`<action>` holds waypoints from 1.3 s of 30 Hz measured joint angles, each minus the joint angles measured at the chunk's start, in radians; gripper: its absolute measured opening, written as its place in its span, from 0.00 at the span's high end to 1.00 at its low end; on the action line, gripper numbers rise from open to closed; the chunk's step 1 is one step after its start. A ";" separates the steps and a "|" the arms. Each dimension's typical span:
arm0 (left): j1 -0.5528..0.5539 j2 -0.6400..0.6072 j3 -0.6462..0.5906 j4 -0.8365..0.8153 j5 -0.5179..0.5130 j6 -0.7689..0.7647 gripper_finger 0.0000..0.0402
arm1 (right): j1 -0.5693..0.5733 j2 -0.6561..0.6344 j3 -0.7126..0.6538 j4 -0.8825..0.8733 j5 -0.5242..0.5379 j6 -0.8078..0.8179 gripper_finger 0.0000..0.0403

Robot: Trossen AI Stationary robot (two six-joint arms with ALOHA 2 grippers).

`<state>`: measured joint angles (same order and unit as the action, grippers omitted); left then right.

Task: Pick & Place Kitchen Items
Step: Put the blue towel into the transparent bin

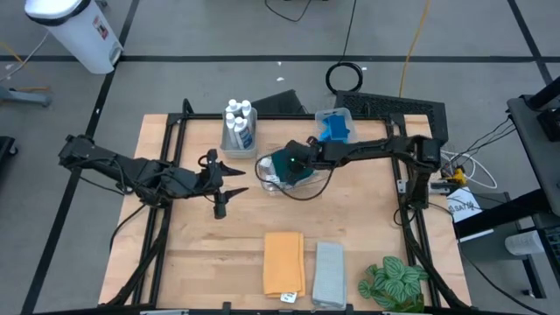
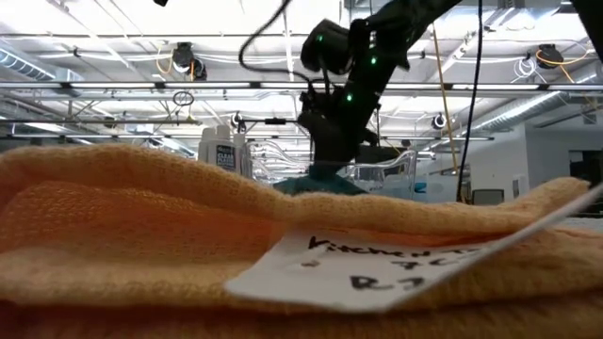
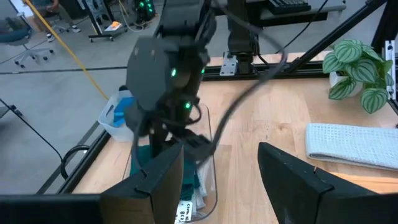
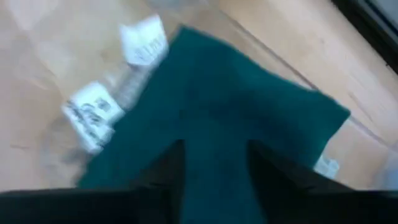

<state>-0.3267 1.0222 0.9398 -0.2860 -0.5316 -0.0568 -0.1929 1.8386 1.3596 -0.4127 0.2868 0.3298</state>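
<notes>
Two arms are over the table, and the right gripper (image 1: 287, 166) is the one at work, pointed down into a clear bin (image 1: 273, 182) near the table's middle. Directly beneath its tips lies a dark green cloth (image 4: 236, 99), filling much of that bin, with white paper tags beside it. In the right wrist view the two dark fingers (image 4: 165, 168) stand apart with green cloth showing between them; I cannot tell whether they pinch the fabric or only press into it.

The left gripper (image 1: 229, 184) hangs just to the side of that bin, its fingers parted and holding nothing.

Beyond the right gripper, toward the table's far edge, a bin holds small white bottles (image 1: 238, 112), and a second clear bin holds blue sponges (image 1: 333, 128). On the near side of the right gripper, well apart from it, an orange cloth (image 1: 283, 262) and a grey cloth (image 1: 329, 273) lie folded side by side on the wood, with a green leafy plant (image 1: 395, 282) just past the grey one.
</notes>
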 joint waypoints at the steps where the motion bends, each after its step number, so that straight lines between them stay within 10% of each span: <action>1: 0.000 0.000 0.000 0.001 -0.001 0.000 0.48 | -0.008 0.013 -0.001 0.007 0.000 -0.007 0.70; 7: 0.017 0.000 0.000 0.000 -0.001 0.000 0.48 | -0.059 0.100 0.001 0.049 -0.017 -0.028 0.98; 24: 0.021 0.000 0.000 -0.010 -0.002 0.009 0.48 | -0.054 -0.050 0.002 -0.001 -0.187 -0.028 1.00; 39: 0.021 0.000 0.000 -0.010 -0.002 0.009 0.48 | -0.129 -0.009 -0.114 0.087 -0.078 -0.055 1.00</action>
<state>-0.3061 1.0225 0.9398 -0.2958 -0.5340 -0.0483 -0.3219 1.8297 1.2453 -0.3253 0.2092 0.2750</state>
